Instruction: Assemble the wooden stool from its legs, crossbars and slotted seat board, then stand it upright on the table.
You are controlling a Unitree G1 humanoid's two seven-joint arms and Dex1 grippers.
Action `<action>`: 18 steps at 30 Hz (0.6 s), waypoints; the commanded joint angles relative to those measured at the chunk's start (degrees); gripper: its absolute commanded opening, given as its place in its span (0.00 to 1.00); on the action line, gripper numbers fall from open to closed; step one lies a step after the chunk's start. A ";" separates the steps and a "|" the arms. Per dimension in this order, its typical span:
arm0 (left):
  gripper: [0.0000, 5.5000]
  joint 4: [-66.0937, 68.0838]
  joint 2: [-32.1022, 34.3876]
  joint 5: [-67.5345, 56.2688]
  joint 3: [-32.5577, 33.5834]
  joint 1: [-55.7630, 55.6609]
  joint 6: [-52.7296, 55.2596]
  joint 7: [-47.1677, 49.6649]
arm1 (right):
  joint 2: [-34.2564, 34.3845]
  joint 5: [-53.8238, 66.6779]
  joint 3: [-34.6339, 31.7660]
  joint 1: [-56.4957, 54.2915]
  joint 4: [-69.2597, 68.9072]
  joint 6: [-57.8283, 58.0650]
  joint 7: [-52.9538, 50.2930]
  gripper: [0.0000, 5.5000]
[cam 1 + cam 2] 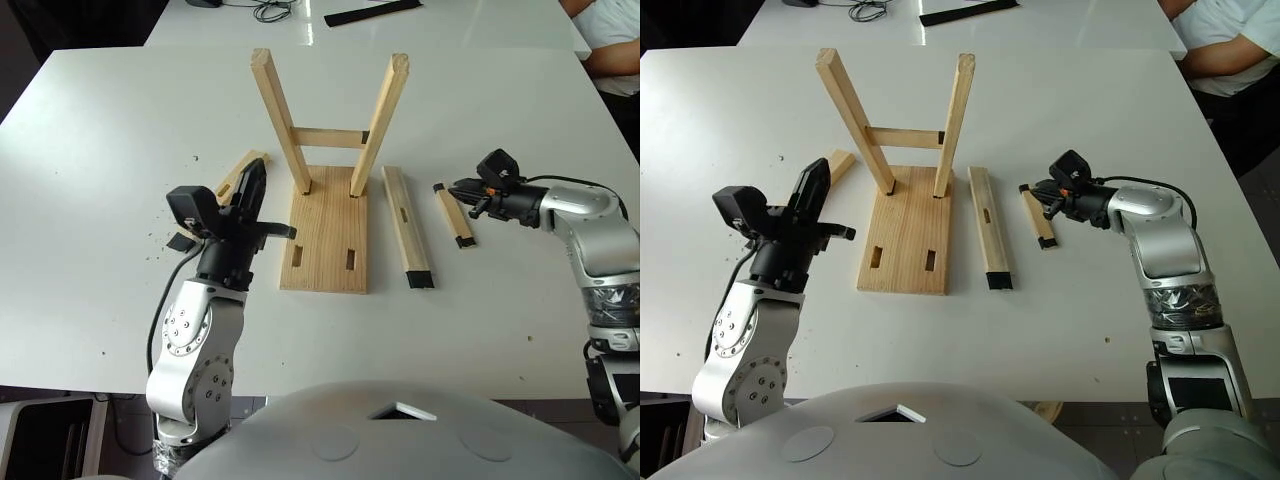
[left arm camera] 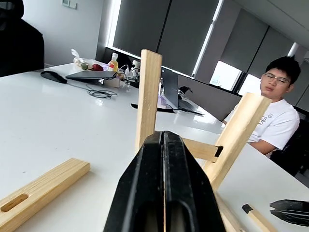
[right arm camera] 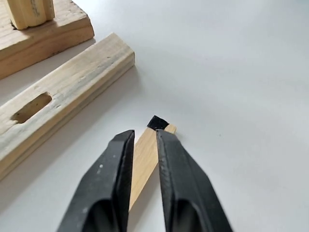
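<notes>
White and broad, the table (image 1: 100, 120) is carrying all the stool parts, and a second pale table behind it is holding a black strip (image 1: 372, 12) and some cables. Near the middle the seat board (image 1: 325, 240) is lying flat. Two legs are standing in its far slots, the left upright leg (image 1: 282, 120) and the right upright leg (image 1: 381, 120), both leaning outward toward their tops, with the fitted crossbar (image 1: 325, 138) joining them partway up. The board's two near slots are sitting open.

Just beside the board on its right, the loose leg (image 1: 405, 225) is lying flat, its slot facing up and its black-capped end nearest the robot. Farther right, apart from it, the short crossbar (image 1: 454, 215) with black tips is lying on the table. To the left of the board the second loose leg (image 2: 43, 193) is lying flat, partly hidden behind the left hand.

The left hand (image 1: 258, 167) is hovering left of the board, its fingers pressed together and gripping nothing. The right hand (image 3: 145, 136) is hanging low over the far end of the short crossbar, its fingers parted by a narrow gap and not gripping anything. Small dark crumbs (image 1: 160, 235) are lying on the table near the left arm.
</notes>
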 commanded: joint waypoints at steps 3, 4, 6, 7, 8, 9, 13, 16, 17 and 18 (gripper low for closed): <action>0.00 1.86 -3.70 3.92 2.28 1.00 -4.17 6.62 | -1.07 2.59 -2.64 0.55 -6.05 13.16 -3.10 0.32; 0.00 1.69 -4.16 4.51 3.15 1.58 -4.89 7.72 | -1.35 3.00 -2.66 0.49 -6.61 15.60 -3.31 0.36; 0.00 0.96 -4.78 5.98 4.59 3.59 -5.93 9.69 | -2.33 3.70 -2.07 0.02 -7.54 19.82 -3.20 0.42; 0.00 0.70 -4.75 6.61 5.20 4.70 -6.51 10.23 | -2.78 4.16 -1.74 -0.24 -8.04 21.74 -2.99 0.44; 0.00 0.56 -4.62 7.09 5.72 5.53 -7.05 10.54 | -2.97 4.85 -1.65 -0.61 -8.41 23.82 -2.96 0.47; 0.00 0.53 -4.36 7.72 6.33 6.11 -7.59 10.77 | -3.08 5.52 -1.62 -0.97 -8.82 25.84 -3.00 0.49; 0.00 1.04 -4.05 8.36 8.61 5.67 -8.27 11.64 | -4.04 8.39 -1.57 -1.42 -11.37 33.01 -2.81 0.55; 0.00 1.78 -3.61 8.99 8.72 5.35 -8.56 11.19 | -5.56 10.88 -0.79 -0.37 -14.13 36.51 -1.85 0.55; 0.00 1.99 -3.58 9.17 8.63 5.16 -8.58 11.16 | -5.85 11.57 -0.55 -0.02 -14.90 37.28 -1.80 0.55; 0.00 2.12 -3.58 9.28 8.55 5.02 -8.60 11.17 | -6.04 12.01 -0.31 0.16 -15.38 37.71 -2.06 0.55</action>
